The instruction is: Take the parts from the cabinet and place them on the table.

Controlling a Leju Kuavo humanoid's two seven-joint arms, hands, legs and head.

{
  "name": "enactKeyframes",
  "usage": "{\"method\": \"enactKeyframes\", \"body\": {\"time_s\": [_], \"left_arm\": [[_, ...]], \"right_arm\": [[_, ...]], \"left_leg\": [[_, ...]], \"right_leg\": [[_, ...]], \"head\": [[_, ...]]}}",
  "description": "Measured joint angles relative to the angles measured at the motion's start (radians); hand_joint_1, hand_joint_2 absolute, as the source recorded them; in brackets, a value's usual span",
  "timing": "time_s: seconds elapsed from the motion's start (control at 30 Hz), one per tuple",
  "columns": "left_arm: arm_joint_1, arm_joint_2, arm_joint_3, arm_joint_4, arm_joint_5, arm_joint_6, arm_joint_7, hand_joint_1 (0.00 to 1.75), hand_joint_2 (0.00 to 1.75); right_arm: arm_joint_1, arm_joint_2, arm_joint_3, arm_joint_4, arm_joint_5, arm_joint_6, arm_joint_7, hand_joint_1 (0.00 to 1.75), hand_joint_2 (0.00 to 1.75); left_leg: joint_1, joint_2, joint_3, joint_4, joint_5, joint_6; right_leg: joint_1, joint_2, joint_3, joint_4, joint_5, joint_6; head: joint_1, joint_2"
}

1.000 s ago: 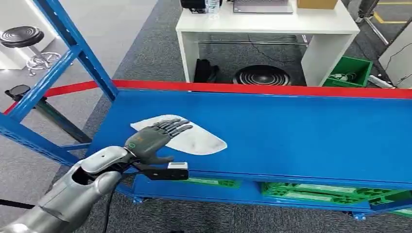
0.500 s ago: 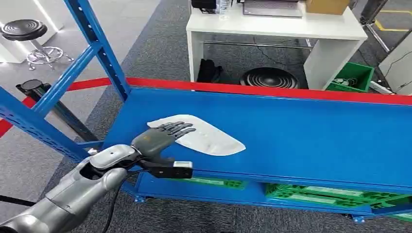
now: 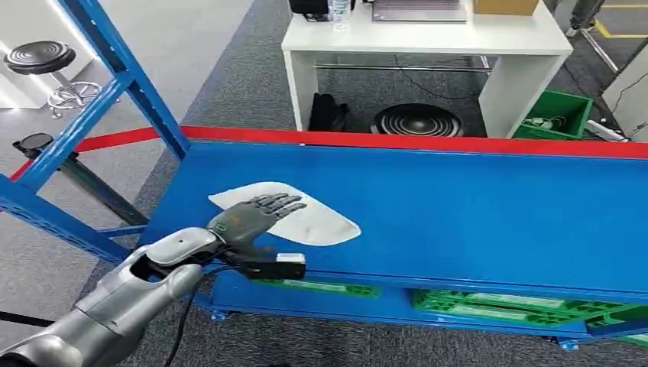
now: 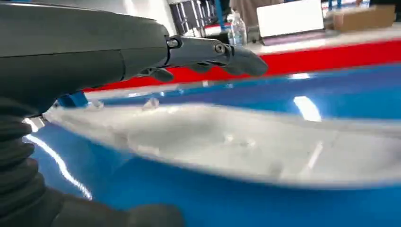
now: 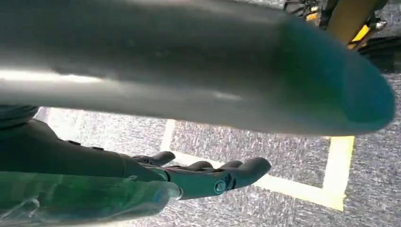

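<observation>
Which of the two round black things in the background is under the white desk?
The wide ribbed black disc on the carpet sits under the white desk; the black stool seat stands far left on pale floor.

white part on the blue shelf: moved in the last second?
No. The white part sits at the same spot against the red edge and blue upright; the whole view swayed: camera motion.

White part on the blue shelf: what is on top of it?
The left hand hovers over the near end of the white part, fingers extended; the wrist view shows a gap. That end is covered in the head view.
</observation>
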State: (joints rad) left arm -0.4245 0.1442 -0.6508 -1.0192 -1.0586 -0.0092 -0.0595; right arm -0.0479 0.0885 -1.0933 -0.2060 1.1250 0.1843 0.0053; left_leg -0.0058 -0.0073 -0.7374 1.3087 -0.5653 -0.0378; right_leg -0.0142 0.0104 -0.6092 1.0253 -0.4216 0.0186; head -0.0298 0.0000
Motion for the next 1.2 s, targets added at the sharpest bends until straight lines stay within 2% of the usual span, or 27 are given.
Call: {"method": "enactKeyframes", "body": {"time_s": [0.03,0.07,0.1,0.13,0.17,0.27,0.33,0.37,0.43,0.47,0.5,0.53,0.6,0.63,0.67,0.77,0.83,0.87,0.93,0.97,1.0,1.03,1.07,1.1,1.13,1.17,1.2], "left_arm": [[-0.002,0.001,-0.001,0.01,-0.004,-0.003,0.003,1.75,1.75],[-0.006,0.001,-0.002,0.021,-0.011,-0.003,0.006,1.75,1.75],[-0.013,0.002,-0.004,0.03,-0.015,-0.003,0.008,1.75,1.75],[-0.021,0.003,-0.006,0.041,-0.017,-0.003,0.009,1.75,1.75],[-0.029,0.003,-0.008,0.05,-0.021,-0.002,0.01,1.75,1.75],[-0.03,0.004,-0.013,0.069,-0.026,-0.002,0.01,1.75,1.75],[-0.037,0.007,-0.013,0.077,-0.03,0.005,0.009,1.75,1.75],[-0.046,0.006,-0.014,0.079,-0.03,0.006,0.007,1.75,1.75],[-0.048,0.006,-0.015,0.083,-0.033,0.006,0.004,1.75,1.75],[-0.048,0.007,-0.016,0.085,-0.034,0.007,0.004,1.75,1.75],[-0.048,0.007,-0.017,0.087,-0.034,0.01,0.003,1.75,1.75],[-0.048,0.007,-0.018,0.088,-0.035,0.012,0.002,1.75,1.75],[-0.049,0.007,-0.018,0.088,-0.038,0.018,0.0,1.75,1.75],[-0.051,0.007,-0.018,0.088,-0.044,0.024,0.0,1.75,1.75],[-0.053,0.009,-0.017,0.088,-0.045,0.029,0.0,1.75,1.75],[-0.054,0.011,-0.015,0.088,-0.057,0.047,-0.002,1.75,1.75],[-0.054,0.015,-0.011,0.088,-0.066,0.057,-0.005,1.75,1.75],[-0.055,0.016,-0.011,0.088,-0.067,0.061,-0.006,1.75,1.75],[-0.051,0.016,-0.009,0.088,-0.077,0.068,-0.007,1.75,1.75],[-0.046,0.016,-0.008,0.088,-0.08,0.072,-0.007,1.75,1.75],[-0.042,0.016,-0.006,0.088,-0.086,0.077,-0.007,1.75,1.75],[-0.04,0.016,-0.005,0.088,-0.088,0.081,-0.007,1.75,1.75],[-0.04,0.015,-0.003,0.088,-0.091,0.086,-0.009,1.75,1.75],[-0.04,0.013,0.0,0.088,-0.095,0.091,-0.011,1.75,1.75],[-0.04,0.01,0.007,0.088,-0.097,0.099,-0.015,1.75,1.75],[-0.041,0.007,0.011,0.088,-0.098,0.105,-0.019,1.75,1.75],[-0.04,0.001,0.014,0.088,-0.097,0.114,-0.025,1.75,1.75]], "right_arm": [[0.0,0.0,0.0,0.0,0.0,0.0,0.001,0.0,0.0],[0.0,0.0,0.0,0.0,0.003,0.003,0.001,0.0,0.0],[0.0,0.001,0.0,0.0,0.003,0.003,0.001,0.0,0.0],[-0.001,0.001,0.0,0.0,0.005,0.005,0.0,0.0,0.0],[-0.001,0.001,0.0,0.0,0.006,0.005,0.0,0.0,0.0],[-0.001,0.001,0.0,0.0,0.006,0.006,-0.001,0.0,0.0],[0.0,0.001,0.0,0.0,0.006,0.006,-0.004,0.0,0.0],[0.0,0.003,-0.001,0.0,0.006,0.008,-0.006,0.0,0.0],[-0.003,0.004,-0.001,0.0,0.006,0.008,-0.011,0.0,0.0],[-0.002,0.004,-0.002,0.0,0.006,0.008,-0.015,0.0,0.0],[0.0,0.004,-0.003,0.0,0.007,0.007,-0.017,0.0,0.0],[0.001,0.004,-0.005,0.0,0.009,0.007,-0.019,0.0,0.0],[-0.001,0.004,-0.006,0.0,0.011,0.006,-0.024,0.0,0.0],[-0.002,0.004,-0.006,0.0,0.013,0.006,-0.026,0.0,0.0],[-0.005,0.008,-0.006,0.001,0.014,0.005,-0.03,0.0,0.0],[-0.003,0.008,-0.006,0.001,0.017,0.004,-0.039,0.0,0.0],[-0.004,0.011,-0.006,0.001,0.018,0.003,-0.043,0.0,0.0],[-0.004,0.011,-0.006,0.001,0.018,0.002,-0.045,0.0,0.0],[-0.004,0.011,-0.006,0.001,0.022,0.0,-0.05,0.0,0.0],[-0.004,0.011,-0.006,0.001,0.024,0.0,-0.051,0.0,0.0],[-0.004,0.011,-0.006,0.001,0.026,0.0,-0.052,0.0,0.0],[-0.004,0.011,-0.006,0.001,0.027,0.0,-0.052,0.0,0.0],[-0.004,0.011,-0.006,0.001,0.027,0.0,-0.053,0.0,0.0],[-0.004,0.011,-0.006,0.001,0.028,0.0,-0.055,0.0,0.0],[-0.005,0.011,-0.006,0.001,0.03,0.0,-0.056,0.0,0.0],[-0.005,0.011,-0.006,0.001,0.032,0.0,-0.058,0.0,0.0],[-0.005,0.011,-0.006,0.001,0.034,0.0,-0.058,0.0,0.0]], "left_leg": [[0.0,0.0,0.016,-0.039,0.034,0.002],[0.0,0.0,0.051,-0.111,0.078,0.004],[0.0,0.001,0.101,-0.209,0.124,0.007],[0.0,0.003,0.139,-0.278,0.145,0.01],[-0.002,0.002,0.154,-0.318,0.133,0.013],[-0.008,0.0,0.149,-0.313,0.136,0.027],[0.0,0.001,0.156,-0.324,0.145,0.041],[0.0,0.001,0.156,-0.324,0.145,0.047],[-0.002,0.001,0.156,-0.324,0.145,0.049],[-0.003,0.001,0.156,-0.324,0.144,0.049],[-0.003,0.001,0.157,-0.323,0.144,0.05],[-0.002,0.001,0.158,-0.323,0.143,0.049],[0.0,0.001,0.163,-0.323,0.14,0.044],[-0.002,0.0,0.165,-0.32,0.137,0.039],[-0.009,-0.001,0.161,-0.314,0.133,0.032],[-0.005,-0.003,0.162,-0.323,0.14,0.022],[-0.003,-0.002,0.157,-0.309,0.124,0.011],[-0.003,-0.001,0.137,-0.265,0.091,0.006],[-0.001,-0.001,0.057,-0.097,0.008,-0.001],[-0.001,-0.001,0.02,-0.022,-0.018,-0.001],[-0.001,-0.001,0.001,0.011,-0.02,-0.001],[-0.001,-0.001,0.009,-0.008,0.005,0.001],[-0.001,-0.001,0.038,-0.068,0.048,0.004],[-0.001,-0.001,0.076,-0.142,0.087,0.007],[-0.001,0.001,0.132,-0.247,0.13,0.011],[-0.002,0.004,0.162,-0.306,0.134,0.014],[-0.003,0.003,0.164,-0.316,0.13,0.016]], "right_leg": [[0.0,0.0,0.0,0.0,0.0,0.0],[0.0,0.001,0.001,0.0,0.0,0.0],[-0.001,0.001,0.002,0.0,0.0,0.002],[0.0,0.001,0.002,0.0,0.001,0.006],[0.006,0.001,-0.003,0.007,-0.003,0.014],[0.0,0.001,0.002,-0.008,0.006,0.031],[0.001,-0.001,-0.011,0.016,-0.014,0.039],[0.002,-0.002,-0.034,0.07,-0.048,0.041],[0.002,-0.002,-0.115,0.24,-0.124,0.043],[0.003,-0.002,-0.146,0.303,-0.142,0.044],[0.003,-0.002,-0.154,0.315,-0.136,0.046],[0.003,-0.002,-0.137,0.278,-0.106,0.045],[0.001,-0.003,-0.047,0.103,-0.021,0.044],[-0.002,-0.003,-0.002,0.02,0.004,0.047],[0.0,0.001,0.01,0.003,-0.008,0.04],[0.006,0.003,0.006,0.003,-0.004,0.018],[0.0,0.001,0.006,-0.001,0.001,0.006],[0.0,0.001,0.006,-0.001,0.001,0.0],[0.001,-0.001,0.003,-0.001,0.001,-0.002],[0.002,-0.001,0.002,-0.001,0.001,-0.003],[0.002,-0.001,0.001,-0.001,0.001,-0.003],[0.002,-0.001,0.002,-0.001,0.001,-0.003],[0.002,-0.001,0.003,-0.001,0.002,-0.002],[0.002,-0.001,0.004,-0.001,0.002,-0.002],[0.002,-0.001,0.006,-0.001,0.002,0.0],[0.007,0.0,0.004,0.003,0.001,0.006],[0.008,0.002,0.0,0.004,0.001,0.012]], "head": [[0.0,0.0],[0.0,0.0],[0.0,0.0],[0.0,0.0],[-0.001,0.0],[0.003,0.0],[0.003,0.0],[0.008,0.0],[0.013,0.0],[0.013,0.0],[0.013,0.0],[0.014,0.0],[0.014,0.0],[0.015,0.0],[0.017,0.0],[0.011,0.0],[0.01,0.0],[0.002,0.0],[0.0,0.0],[0.0,0.0],[0.0,0.0],[0.0,0.0],[0.0,0.0],[0.0,0.0],[0.0,0.0],[-0.001,0.0],[0.0,0.0]]}}
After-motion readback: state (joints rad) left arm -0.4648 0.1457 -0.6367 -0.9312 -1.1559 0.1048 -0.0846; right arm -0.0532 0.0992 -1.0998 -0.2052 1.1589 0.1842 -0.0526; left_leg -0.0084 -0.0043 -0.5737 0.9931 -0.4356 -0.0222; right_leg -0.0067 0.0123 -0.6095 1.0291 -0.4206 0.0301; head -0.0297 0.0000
